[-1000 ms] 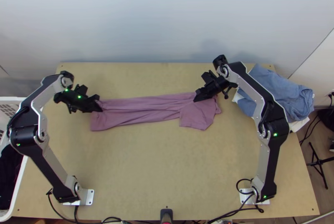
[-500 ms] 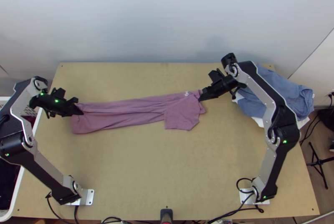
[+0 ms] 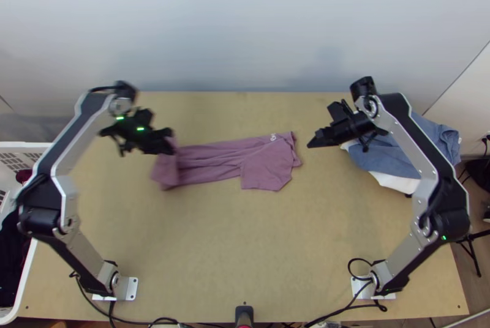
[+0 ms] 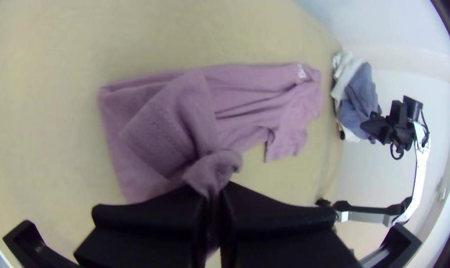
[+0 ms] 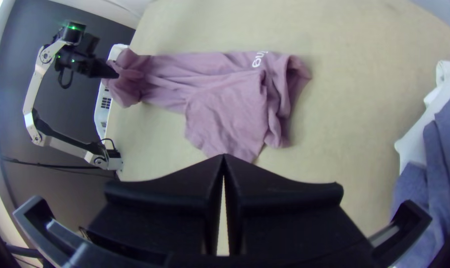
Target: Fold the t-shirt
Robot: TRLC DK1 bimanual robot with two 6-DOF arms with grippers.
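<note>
At left over a light wooden table (image 3: 245,242), the left gripper (image 4: 212,192) clamps the lifted end of a mauve t-shirt (image 3: 266,166) folded into a long strip; a low pull could skew the layers or bunch the fold. At right, the right gripper (image 5: 224,159), fingertips together, stands clear of the unpinned sleeve end, which could slide.

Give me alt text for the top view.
A mauve t-shirt folded into a strip lies on a light wooden table, one end in the left arm's black gripper. The empty black right gripper hovers between the shirt and piled blue and white cloth.
</note>
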